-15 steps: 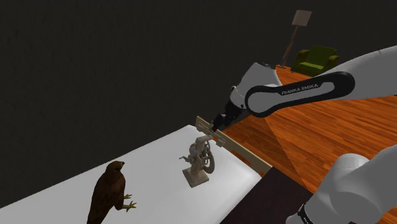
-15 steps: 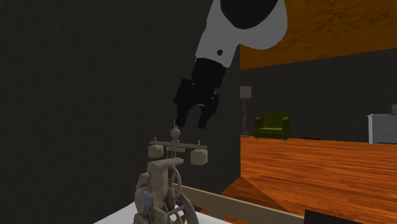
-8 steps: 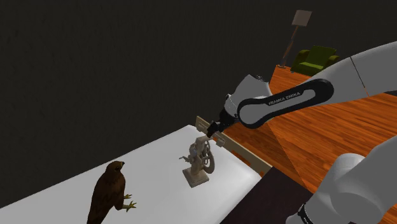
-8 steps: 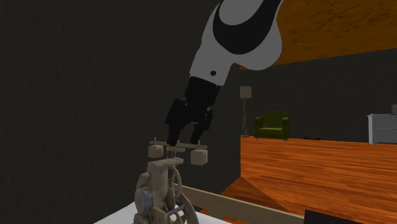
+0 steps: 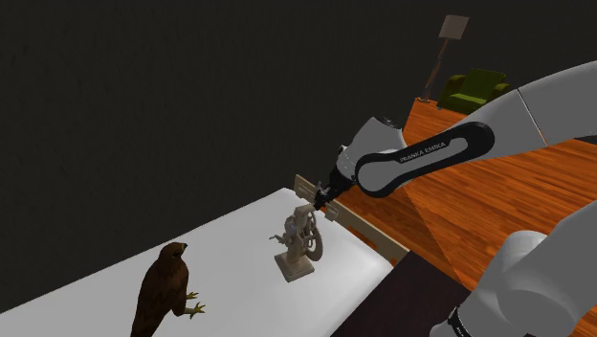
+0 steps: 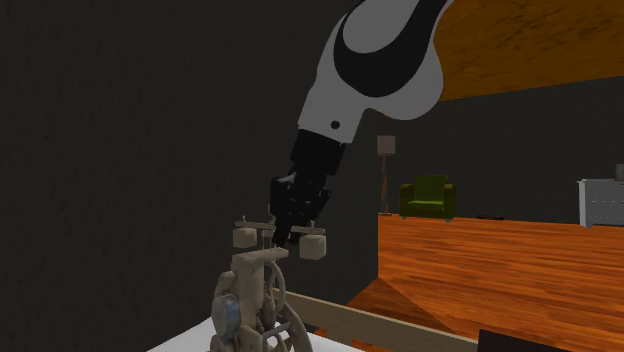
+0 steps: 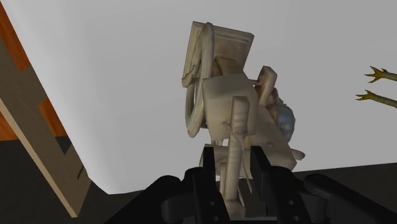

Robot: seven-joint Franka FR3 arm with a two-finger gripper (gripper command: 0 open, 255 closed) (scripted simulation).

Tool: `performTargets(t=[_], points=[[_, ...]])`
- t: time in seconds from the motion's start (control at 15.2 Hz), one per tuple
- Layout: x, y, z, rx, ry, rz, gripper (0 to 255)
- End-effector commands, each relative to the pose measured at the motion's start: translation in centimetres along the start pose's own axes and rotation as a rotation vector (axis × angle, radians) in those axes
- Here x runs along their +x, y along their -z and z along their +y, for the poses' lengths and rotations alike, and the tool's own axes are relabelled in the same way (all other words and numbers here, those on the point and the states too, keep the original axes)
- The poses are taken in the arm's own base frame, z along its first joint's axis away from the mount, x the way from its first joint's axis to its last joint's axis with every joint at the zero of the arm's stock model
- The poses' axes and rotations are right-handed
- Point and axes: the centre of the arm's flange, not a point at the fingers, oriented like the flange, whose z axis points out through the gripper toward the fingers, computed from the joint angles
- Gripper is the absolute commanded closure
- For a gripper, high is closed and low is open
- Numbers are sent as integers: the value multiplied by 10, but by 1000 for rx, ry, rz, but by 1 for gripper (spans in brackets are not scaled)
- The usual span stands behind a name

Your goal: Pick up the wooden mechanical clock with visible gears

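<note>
1. One black gripper (image 6: 286, 232) is right down on top of the wooden clock (image 6: 253, 300). Its fingers are around the slim upright piece that crowns the clock, but not yet clamped on it.
2. Up close in the wrist view, the fingers (image 7: 213, 184) stand on either side of that pale post, with a gap still to be seen. The clock's frame, big wheel and square base stretch away straight ahead of the gripper.
3. Directly beneath the gripper, the clock stands upright with its base flat on the white surface (image 5: 230, 258).
4. Just under the fingertips runs the clock's crossbar. One block weight (image 6: 243, 237) hangs to one side of the gripper and its twin (image 6: 314, 244) to the other.
5. Next to the gripper, on the arm's side, a wooden rail (image 5: 368, 230) runs along the end of the surface, close to the clock but apart from it.
6. Well away from the gripper, past the clock toward the shoulder view's lower left, a brown bird figurine (image 5: 165, 290) stands on the same surface. It touches nothing else.
7. Far behind the gripper, a wood floor (image 5: 497, 191) leads off to a green armchair (image 5: 475, 88) with a floor lamp (image 5: 448, 43) beside it.
</note>
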Motion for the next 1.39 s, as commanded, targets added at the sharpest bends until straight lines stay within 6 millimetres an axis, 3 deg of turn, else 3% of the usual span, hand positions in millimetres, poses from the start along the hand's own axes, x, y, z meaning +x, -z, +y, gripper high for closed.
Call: performTargets(t=[0.0, 0.26, 1.32], points=[[0, 0, 0, 0, 0, -1, 255], [0, -1, 0, 0, 0, -1, 255], [26, 74, -9, 0, 0, -1, 255]])
